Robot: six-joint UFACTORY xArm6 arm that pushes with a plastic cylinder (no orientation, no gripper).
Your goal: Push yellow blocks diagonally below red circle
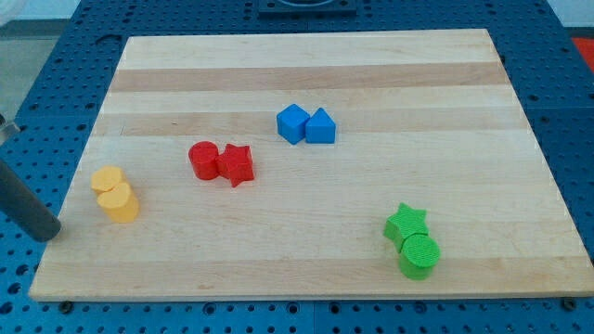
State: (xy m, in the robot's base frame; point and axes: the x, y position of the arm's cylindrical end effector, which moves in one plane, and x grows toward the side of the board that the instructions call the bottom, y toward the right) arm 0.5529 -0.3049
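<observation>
Two yellow blocks touch each other at the board's left side: an upper one (107, 179) and a lower one (120, 202); their shapes are rounded but hard to make out. The red circle (203, 160) lies up and to their right, touching a red star (237, 165) on its right. My tip (48, 234) is the lower end of the dark rod at the view's left edge. It sits just off the board's left edge, left of and a little below the yellow blocks, touching nothing.
A blue cube (292, 122) and a blue triangular block (321, 127) touch near the board's upper middle. A green star (406, 224) and green circle (419, 254) touch at lower right. The wooden board (306, 241) lies on a blue perforated table (19, 278).
</observation>
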